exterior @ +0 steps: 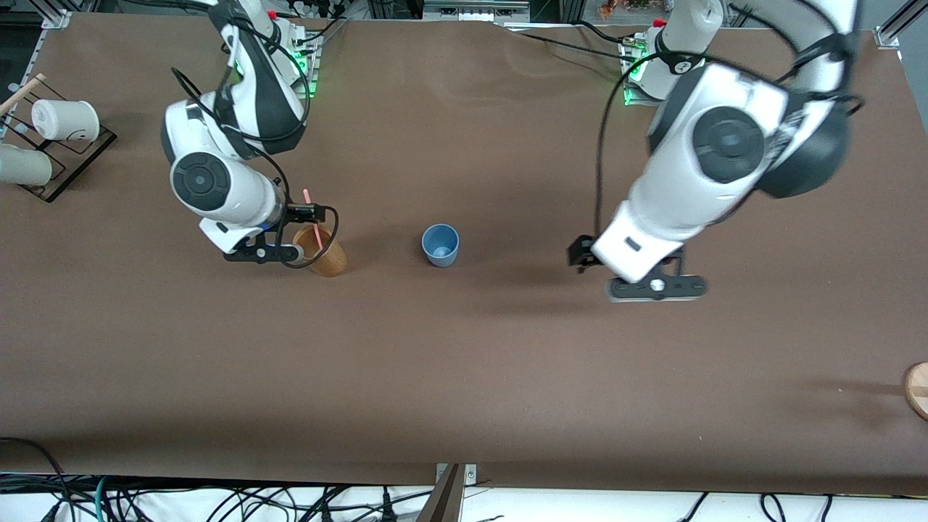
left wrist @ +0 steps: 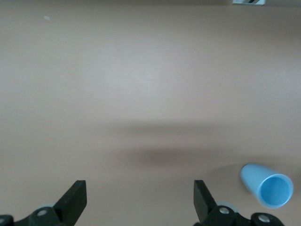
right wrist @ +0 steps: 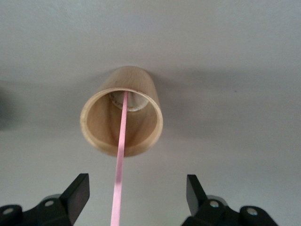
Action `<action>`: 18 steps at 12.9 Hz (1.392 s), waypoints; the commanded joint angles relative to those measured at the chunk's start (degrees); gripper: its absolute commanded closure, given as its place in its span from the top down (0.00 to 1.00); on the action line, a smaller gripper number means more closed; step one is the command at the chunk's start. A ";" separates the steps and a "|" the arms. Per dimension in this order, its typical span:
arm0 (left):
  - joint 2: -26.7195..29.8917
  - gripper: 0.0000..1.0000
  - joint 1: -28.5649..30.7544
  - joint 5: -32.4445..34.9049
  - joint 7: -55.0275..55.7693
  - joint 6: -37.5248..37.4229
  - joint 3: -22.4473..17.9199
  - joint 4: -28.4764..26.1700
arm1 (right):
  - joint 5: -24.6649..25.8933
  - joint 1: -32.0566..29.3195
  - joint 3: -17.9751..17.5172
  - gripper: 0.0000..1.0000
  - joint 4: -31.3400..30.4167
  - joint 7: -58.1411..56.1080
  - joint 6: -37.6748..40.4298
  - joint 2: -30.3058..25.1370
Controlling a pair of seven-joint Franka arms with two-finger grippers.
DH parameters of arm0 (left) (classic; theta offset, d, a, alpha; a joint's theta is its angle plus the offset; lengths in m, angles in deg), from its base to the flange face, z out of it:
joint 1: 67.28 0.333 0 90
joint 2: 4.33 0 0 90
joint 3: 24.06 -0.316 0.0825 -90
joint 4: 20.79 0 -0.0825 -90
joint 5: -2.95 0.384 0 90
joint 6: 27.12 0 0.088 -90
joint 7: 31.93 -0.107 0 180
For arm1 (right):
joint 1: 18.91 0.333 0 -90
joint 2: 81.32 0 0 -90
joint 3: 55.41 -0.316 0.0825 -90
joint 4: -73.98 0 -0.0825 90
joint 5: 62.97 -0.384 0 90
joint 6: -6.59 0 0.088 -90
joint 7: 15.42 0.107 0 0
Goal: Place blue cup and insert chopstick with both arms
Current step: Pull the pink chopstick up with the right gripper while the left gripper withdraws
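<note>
The blue cup [exterior: 440, 245] stands upright in the middle of the table; it also shows in the left wrist view [left wrist: 265, 186]. The pink chopstick [exterior: 312, 214] stands leaning in the tan cup [exterior: 324, 251], toward the right arm's end from the blue cup. My right gripper [exterior: 264, 254] is over the tan cup, open. In the right wrist view the chopstick [right wrist: 118, 179] rises between the spread jaws of that gripper [right wrist: 136, 188] and touches neither finger; its lower end rests in the tan cup [right wrist: 122, 113]. My left gripper [exterior: 656, 286] is open and empty [left wrist: 138, 193] over bare table toward the left arm's end.
A black rack [exterior: 69, 163] with white paper cups [exterior: 65, 119] stands at the right arm's end of the table. A round wooden thing [exterior: 917, 388] lies at the table's edge at the left arm's end.
</note>
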 commanded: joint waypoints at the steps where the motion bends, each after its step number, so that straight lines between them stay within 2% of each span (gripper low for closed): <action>1: 4.75 1.00 7.37 -2.17 -12.20 -4.40 0.64 -2.23 | -0.63 -0.57 -2.22 0.76 -5.19 0.24 -4.32 -2.08; 3: 8.34 1.00 12.20 -2.26 -17.06 -7.65 0.64 -3.10 | -0.63 -0.57 -2.31 0.52 -5.20 0.24 -4.24 -1.99; 4: 10.45 1.00 14.05 -2.18 -17.94 -8.79 0.55 -4.32 | -0.63 -0.57 -2.31 0.35 -5.20 0.24 -4.07 -1.91; 5: 12.13 1.00 15.90 -2.18 -19.08 -8.98 0.38 -5.47 | -0.54 -0.57 -2.31 0.22 -5.20 0.24 -4.07 -1.90; 7: 14.07 1.00 18.81 -2.18 -22.86 -9.07 -0.06 -7.23 | -0.54 -0.57 -2.31 0.02 -4.59 0.07 -3.63 -1.90; 10: 18.54 1.00 19.44 -2.26 -24.37 -8.98 -2.43 -13.02 | -0.54 -0.57 -2.40 0.00 -3.10 -0.37 -1.71 -2.69; 13: 22.59 1.00 18.82 -2.09 -23.93 -8.72 -2.96 -18.47 | -0.72 -0.57 -2.49 0.00 5.84 -0.37 10.30 -2.70; 14: 22.51 1.00 18.82 -2.18 -23.76 -8.46 -2.96 -18.66 | -2.11 -0.57 -2.58 0.00 9.18 -0.46 14.44 -2.70; 16: 20.94 1.00 18.91 -2.26 -23.32 -8.80 -2.62 -17.88 | -9.03 -0.75 -2.40 0.00 14.81 -0.37 19.90 -2.70; 18: 20.41 1.00 18.91 -2.26 -23.31 -8.81 -2.44 -17.34 | -16.50 -1.19 -2.40 0.00 18.69 0.85 22.03 -2.17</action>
